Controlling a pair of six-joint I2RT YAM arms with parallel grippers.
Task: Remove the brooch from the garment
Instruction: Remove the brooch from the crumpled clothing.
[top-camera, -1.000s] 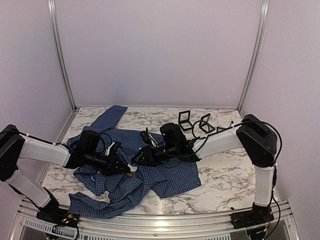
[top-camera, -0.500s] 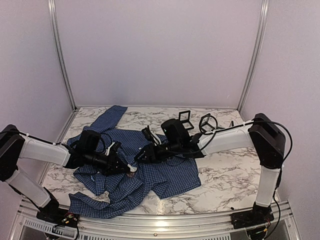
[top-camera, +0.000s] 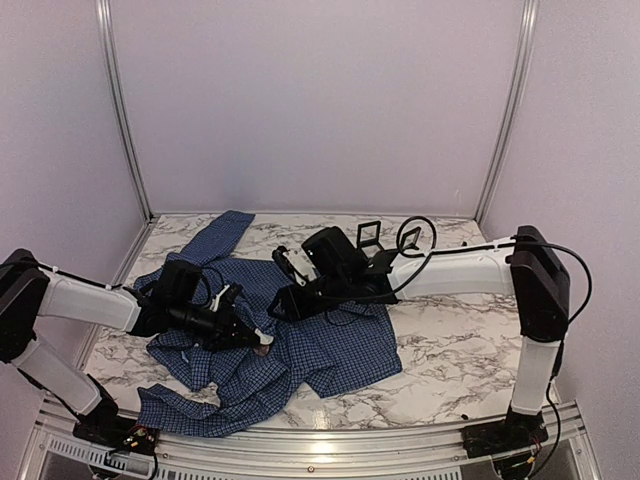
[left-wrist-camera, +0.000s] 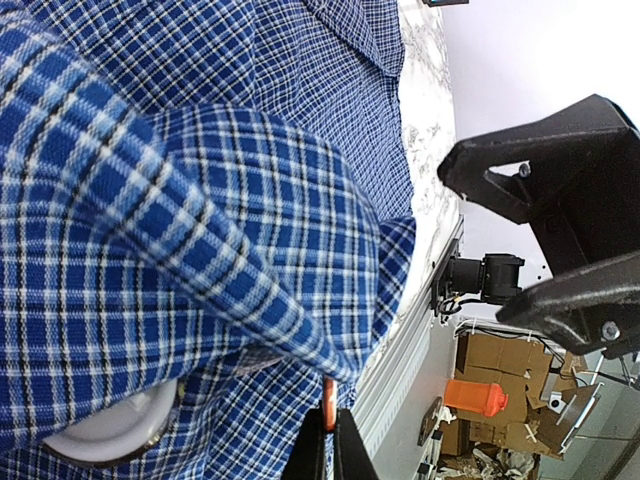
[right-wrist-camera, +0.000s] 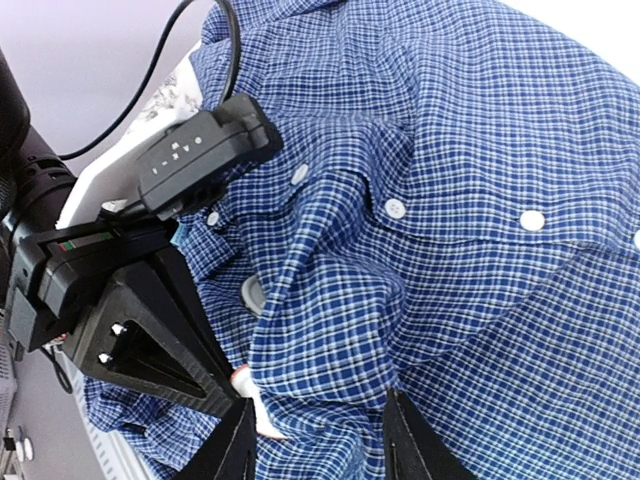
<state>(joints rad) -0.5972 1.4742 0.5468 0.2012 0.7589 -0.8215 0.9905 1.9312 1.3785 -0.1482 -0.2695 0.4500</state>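
Observation:
The garment (top-camera: 335, 350), a blue checked shirt with pale buttons, lies crumpled on the marble table. My left gripper (top-camera: 257, 340) rests low on its left part, shut on the brooch (left-wrist-camera: 327, 395), a thin orange edge pinched between the black fingertips under a fold of cloth. In the top view the brooch (top-camera: 263, 350) is a small reddish dot at the left gripper's tip. My right gripper (right-wrist-camera: 318, 415) is open over the garment (right-wrist-camera: 450, 150) with nothing between its two fingers (right-wrist-camera: 405, 440), close beside the left gripper.
Small black square frame boxes (top-camera: 369, 233) stand at the back of the table (top-camera: 455, 340) behind the right arm, with a black cable loop (top-camera: 415, 235) beside them. The table's front metal rail (top-camera: 320, 450) runs along the near edge, and walls close in on both sides.
The right arm has swung left and slightly back, carrying its gripper along the shirt toward the left gripper. The left arm has not moved.

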